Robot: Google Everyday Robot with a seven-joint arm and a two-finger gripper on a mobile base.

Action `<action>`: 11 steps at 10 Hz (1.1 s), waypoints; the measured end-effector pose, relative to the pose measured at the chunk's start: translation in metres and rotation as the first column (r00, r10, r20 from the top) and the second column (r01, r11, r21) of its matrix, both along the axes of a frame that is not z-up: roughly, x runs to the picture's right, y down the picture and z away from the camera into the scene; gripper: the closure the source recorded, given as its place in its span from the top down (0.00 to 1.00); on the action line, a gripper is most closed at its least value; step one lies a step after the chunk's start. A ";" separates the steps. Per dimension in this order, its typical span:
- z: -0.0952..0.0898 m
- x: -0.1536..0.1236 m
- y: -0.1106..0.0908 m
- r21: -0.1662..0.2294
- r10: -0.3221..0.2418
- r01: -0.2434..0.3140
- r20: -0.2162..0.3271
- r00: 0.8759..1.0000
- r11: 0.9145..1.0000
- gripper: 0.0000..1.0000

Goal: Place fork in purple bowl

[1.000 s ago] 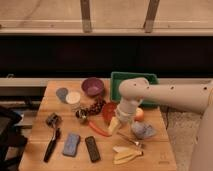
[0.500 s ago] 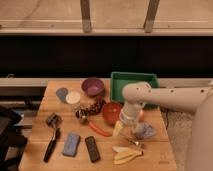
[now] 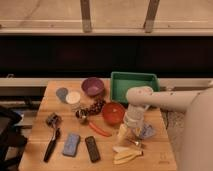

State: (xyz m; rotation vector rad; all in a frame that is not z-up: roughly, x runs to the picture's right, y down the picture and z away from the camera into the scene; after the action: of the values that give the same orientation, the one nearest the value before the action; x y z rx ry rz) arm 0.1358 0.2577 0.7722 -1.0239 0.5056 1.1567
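The hand hangs low over the right-front part of the counter, fingers spread wide and holding nothing. The fork lies just below and in front of it. The purple bowl sits well to its far left, beyond the red-orange bowl. To the hand's right lies a crumpled blue-grey cloth.

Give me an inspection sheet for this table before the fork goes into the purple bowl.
Surface: wooden table, crowded.
Job's things: purple bowl upright at the back, nothing seen inside; fork hard to make out, front right, just below the gripper.
Clutter: green bin, red-orange bowl, carrot, grapes, bananas, blue sponge, remote, black-handled tool.
Gripper: gripper open, low over the table, right of the red-orange bowl.
Cables: nothing seen.
Surroundings: dark wall behind.
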 end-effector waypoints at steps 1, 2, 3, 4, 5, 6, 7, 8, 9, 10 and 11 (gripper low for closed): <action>0.001 0.000 0.002 -0.008 -0.003 0.003 -0.001 1.000 1.000 0.72; 0.003 0.000 0.005 -0.016 -0.007 0.007 -0.003 1.000 1.000 0.72; 0.005 0.001 0.010 -0.029 -0.012 0.012 -0.016 1.000 1.000 0.72; 0.006 0.003 0.014 -0.039 -0.017 0.015 -0.030 0.999 0.999 0.72; 0.007 0.003 0.018 -0.051 -0.025 0.023 -0.040 0.999 0.998 0.72; 0.009 -0.001 0.023 -0.067 -0.038 0.035 -0.049 0.998 0.997 0.72; 0.010 -0.004 0.026 -0.078 -0.048 0.044 -0.049 0.998 0.996 0.72; 0.010 -0.003 0.025 -0.075 -0.050 0.046 -0.049 0.998 0.996 0.72; 0.010 -0.002 0.024 -0.074 -0.052 0.048 -0.048 0.998 0.996 0.69; 0.009 0.000 0.022 -0.073 -0.056 0.053 -0.048 0.997 0.996 0.58; 0.009 0.001 0.022 -0.074 -0.052 0.048 -0.051 0.997 0.996 0.49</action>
State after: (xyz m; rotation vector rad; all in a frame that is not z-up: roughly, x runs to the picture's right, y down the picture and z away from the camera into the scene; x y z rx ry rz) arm 0.1371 0.2799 0.7809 -1.0392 0.6156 1.1304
